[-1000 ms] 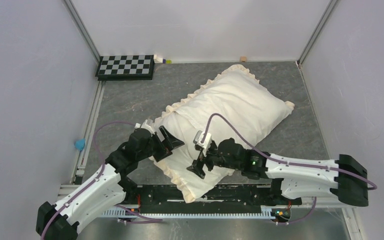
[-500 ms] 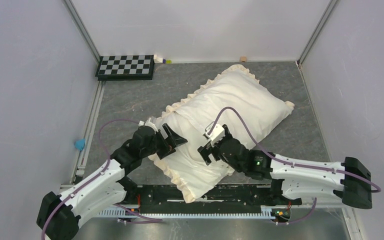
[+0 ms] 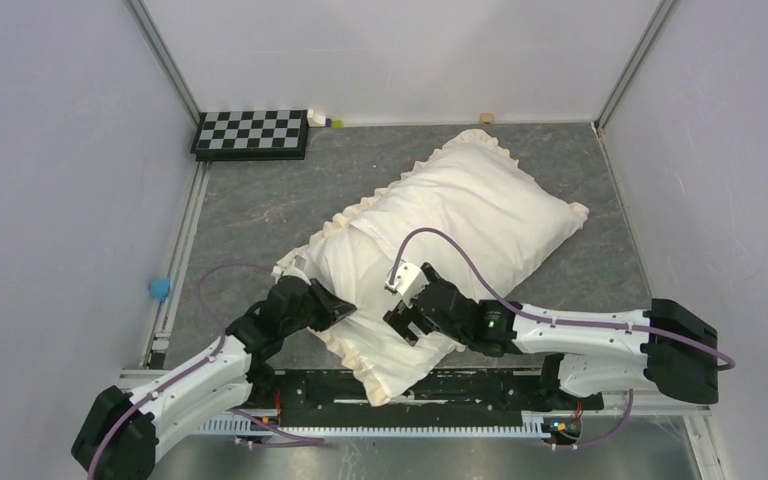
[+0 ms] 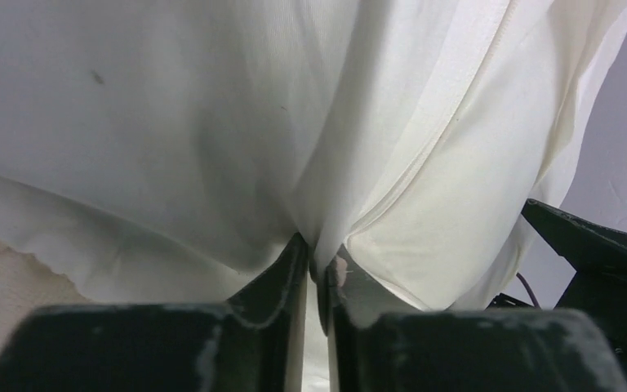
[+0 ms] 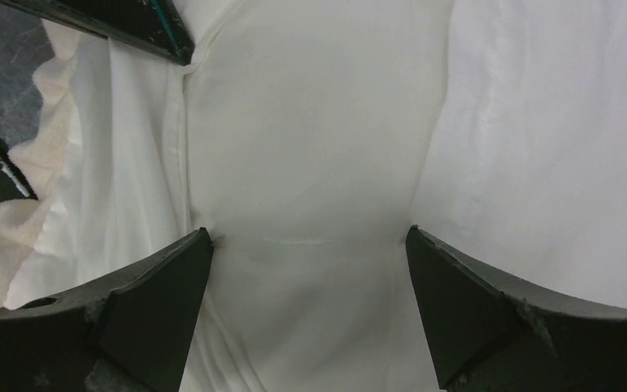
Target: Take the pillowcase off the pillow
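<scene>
The pillowcase [image 3: 470,205] lies diagonally on the grey table, cream face up, with its ruffled frill along the left edge. It bulges with the pillow, which is hidden inside. My left gripper [image 3: 345,308] is at the near-left edge, shut on a pinched fold of the pillowcase [image 4: 171,122]. The fold rises from between the jaws of the left gripper [image 4: 318,257]. My right gripper [image 3: 407,318] stands open beside it on the right. In the right wrist view the right gripper [image 5: 309,237] has both tips pressed into the cream pillowcase [image 5: 310,147].
A checkerboard [image 3: 252,133] lies at the back left, with a small yellow-green object [image 3: 332,122] and a wooden block [image 3: 485,118] along the back wall. A blue thing [image 3: 160,289] sits outside the left rail. White walls enclose the table.
The left gripper has gone from wide open to shut on a fold of the pillowcase and dropped toward the near edge. The right gripper has come down and settled onto the fabric.
</scene>
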You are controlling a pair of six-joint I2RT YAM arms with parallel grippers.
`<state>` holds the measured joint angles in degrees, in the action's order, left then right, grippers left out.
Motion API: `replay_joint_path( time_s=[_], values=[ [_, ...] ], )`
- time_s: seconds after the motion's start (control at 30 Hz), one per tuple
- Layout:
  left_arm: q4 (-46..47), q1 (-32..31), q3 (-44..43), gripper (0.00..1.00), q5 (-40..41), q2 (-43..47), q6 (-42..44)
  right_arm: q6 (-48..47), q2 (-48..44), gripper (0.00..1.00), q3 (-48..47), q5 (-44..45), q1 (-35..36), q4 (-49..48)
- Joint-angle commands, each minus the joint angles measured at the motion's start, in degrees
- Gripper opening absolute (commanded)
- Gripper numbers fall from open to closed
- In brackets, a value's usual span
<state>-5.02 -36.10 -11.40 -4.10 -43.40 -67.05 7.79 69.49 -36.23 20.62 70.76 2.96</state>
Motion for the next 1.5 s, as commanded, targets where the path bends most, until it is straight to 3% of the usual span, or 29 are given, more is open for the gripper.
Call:
replay_joint_path(
  time_s=[0.0,0.17,0.27,0.5,0.7,0.87,1.07,1.13,1.27,1.47],
  values=[
    [-0.3,-0.1,4.4,0.14,1.9,2.2,-0.4,-1.6,0.1,0.97,-1.9,-5.7,0.2,-2.6],
    [-1.8,-0.1,5.6,0.11,2.0,4.1,0.6,-3.6,3.4,0.97,-6.6,-7.2,0.4,-1.6],
    [-2.4,-0.1,5.7,0.03,2.2,4.0,1.6,-3.9,5.3,0.97,-9.1,-7.2,0.7,-1.6],
    [-1.6,-0.1,7.2,0.02,0.7,4.5,2.7,-0.6,13.6,0.97,-14.3,0.0,0.8,0.8],
    [-1.5,-0.1,7.4,0.02,0.1,4.3,3.8,2.9,20.5,0.98,-14.6,0.8,0.8,1.6],
    [-1.6,-0.1,7.4,0.02,-0.3,3.5,5.1,4.7,21.1,0.81,-14.2,8.0,-0.1,2.3],
    [-0.9,-0.1,8.7,0.02,-0.4,1.7,6.6,4.4,18.5,0.76,-14.8,7.3,-2.9,1.2],
    [-0.6,-0.1,9.1,0.02,-0.6,1.5,6.7,3.8,19.6,0.79,-16.1,7.9,-3.5,3.0],
    [-0.4,-0.1,9.1,0.02,-0.7,1.6,7.6,2.8,21.5,0.98,-18.8,5.3,-4.3,4.5],
    [-0.3,-0.1,8.6,0.02,-1.1,0.2,8.5,3.0,24.4,0.98,-21.5,0.8,-4.3,4.0]
  ],
)
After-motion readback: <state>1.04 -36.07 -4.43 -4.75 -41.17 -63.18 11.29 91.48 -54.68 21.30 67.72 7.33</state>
